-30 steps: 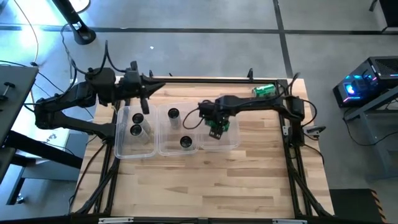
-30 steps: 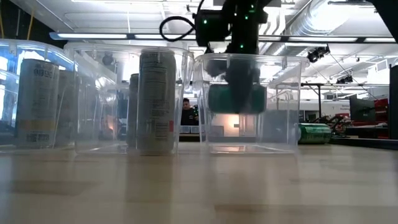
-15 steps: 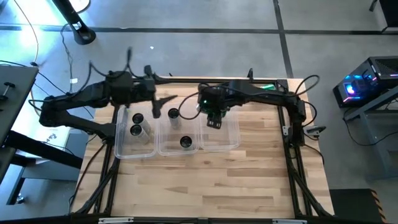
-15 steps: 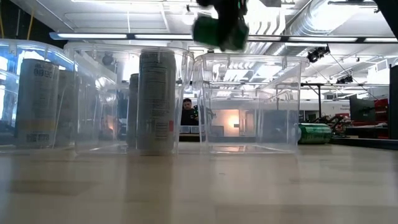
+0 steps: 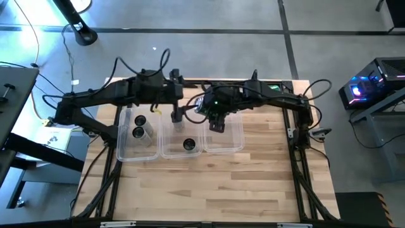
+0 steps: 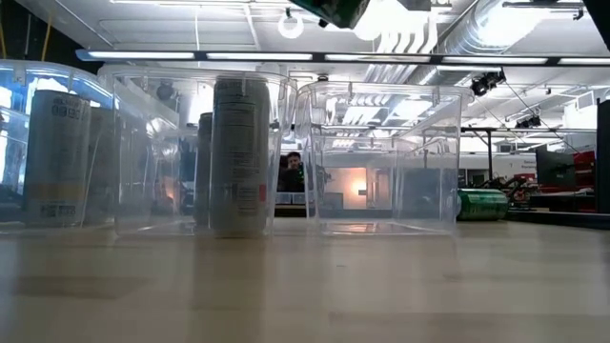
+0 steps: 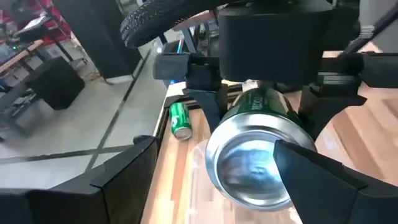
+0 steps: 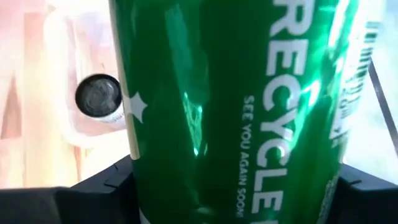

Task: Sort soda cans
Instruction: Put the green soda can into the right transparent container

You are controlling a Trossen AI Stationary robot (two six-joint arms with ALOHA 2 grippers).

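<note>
Green can (image 7: pixel 258 134) with shiny silver top, lying sideways, right gripper (image 7: pixel 264 99) clamped on it above the right tub (image 5: pixel 235 140), left gripper (image 5: pixel 178 114) spread wide beside it

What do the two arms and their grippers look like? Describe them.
Both arms are black and jointed, with black cables looping loosely above them. The right gripper has a small green light glowing on its wrist housing. The left gripper has angular, matte black fingers.

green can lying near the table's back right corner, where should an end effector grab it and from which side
Probably mid-body, coming straight down. The lying green can rests on its side on the table, round wall up, so closing across that wall should seat better than on its flat ends.
</note>
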